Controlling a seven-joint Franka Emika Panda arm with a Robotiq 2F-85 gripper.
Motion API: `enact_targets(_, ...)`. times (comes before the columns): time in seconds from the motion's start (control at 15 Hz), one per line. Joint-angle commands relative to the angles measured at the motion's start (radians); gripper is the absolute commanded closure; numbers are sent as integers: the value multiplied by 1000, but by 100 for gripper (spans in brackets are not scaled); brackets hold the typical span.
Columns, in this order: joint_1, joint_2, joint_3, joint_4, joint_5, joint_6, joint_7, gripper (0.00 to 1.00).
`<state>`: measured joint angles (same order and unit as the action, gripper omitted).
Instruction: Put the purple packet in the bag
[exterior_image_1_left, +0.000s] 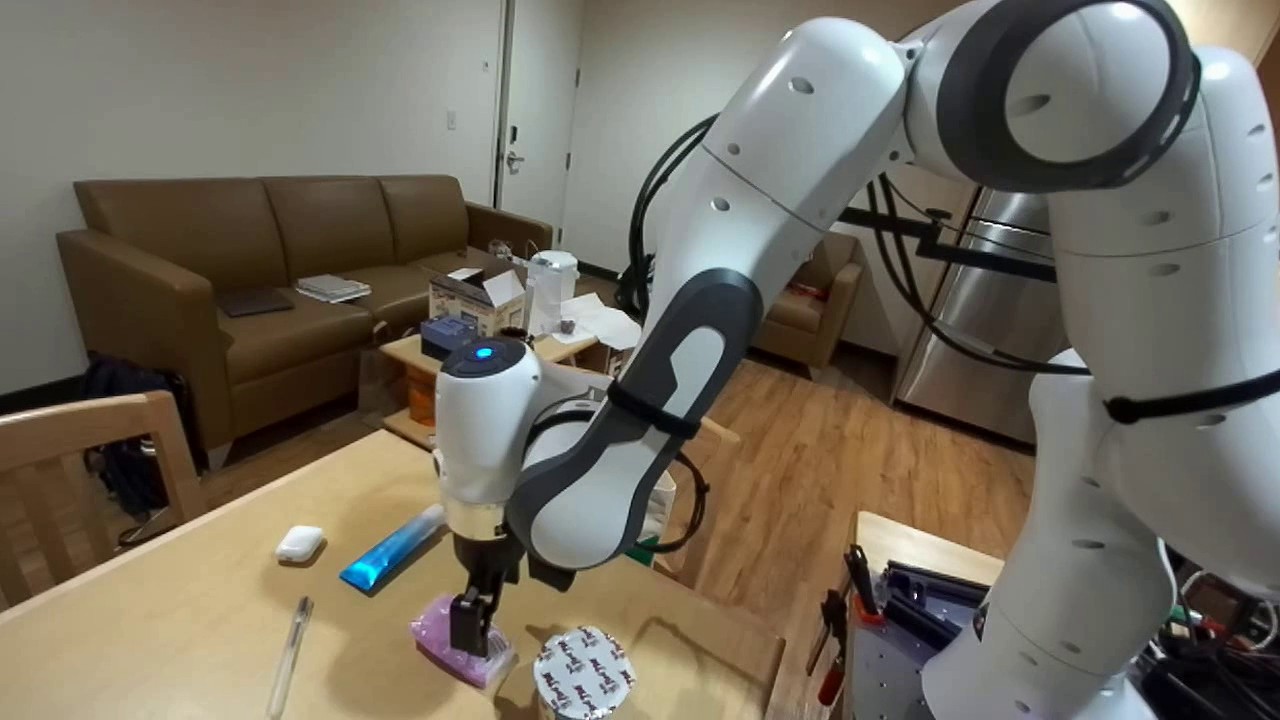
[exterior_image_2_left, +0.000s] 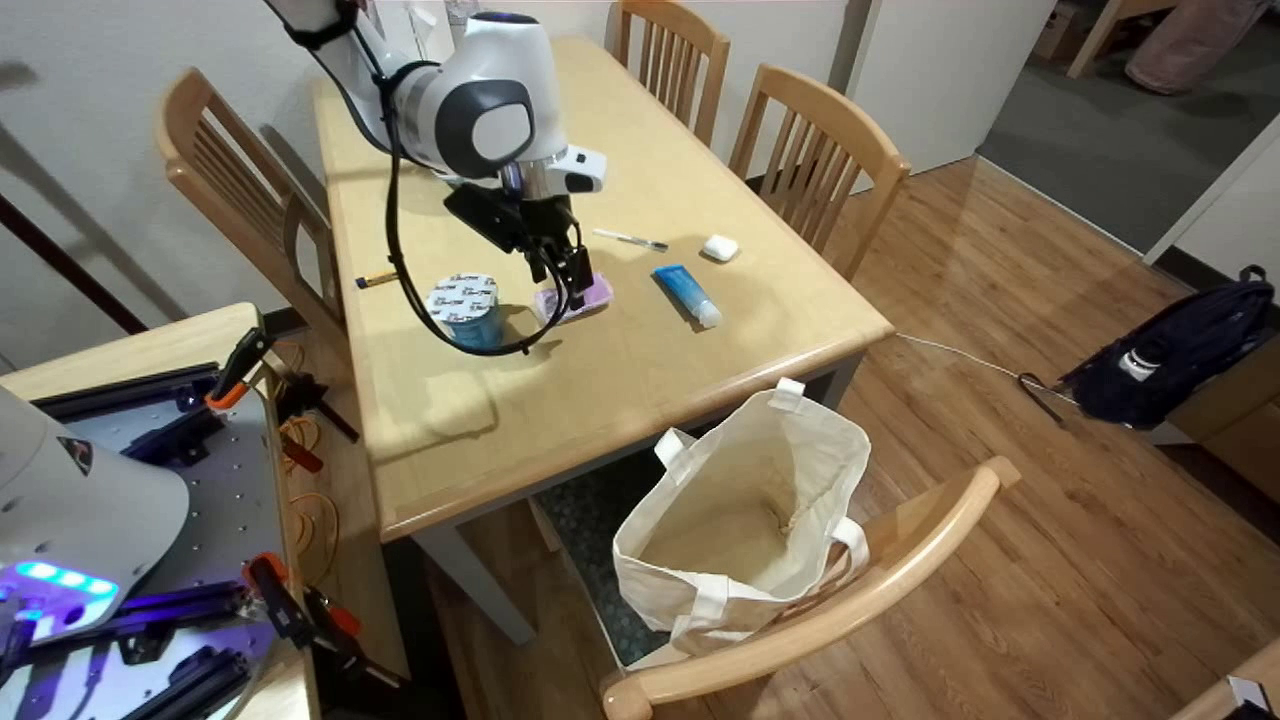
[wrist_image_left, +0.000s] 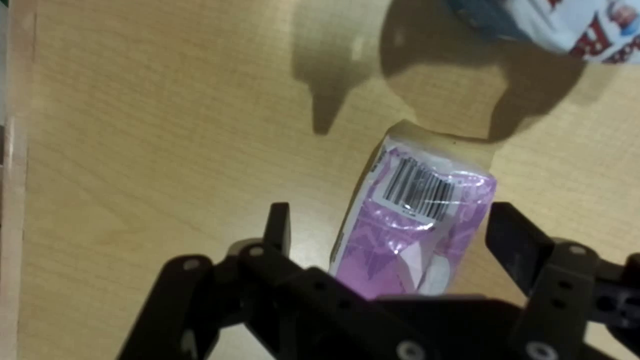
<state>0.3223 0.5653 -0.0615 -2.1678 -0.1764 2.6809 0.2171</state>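
Note:
The purple packet is a shiny wrapped pack with a barcode. It lies flat on the wooden table, and it shows in both exterior views. My gripper is open, pointing down just over the packet. In the wrist view the packet is between the fingers, nearer the right one, and its near end is hidden by the gripper body. The gripper also shows in both exterior views. The cream cloth bag stands open on a chair beside the table's edge. No contents are visible inside it.
A tub with a printed lid stands close beside the packet, also seen in the wrist view. A blue tube, a pen, a white case and a yellow marker lie on the table.

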Motion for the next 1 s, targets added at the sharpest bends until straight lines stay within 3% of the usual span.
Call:
enact_targets(0.0, -4, 21, -15, 32, -36, -2, 10, 0)
enact_targets(0.53, -53, 44, 9, 74, 13, -13, 4, 0)
enact_targets(0.93, -155, 47, 134, 90, 196, -25, -31, 0)
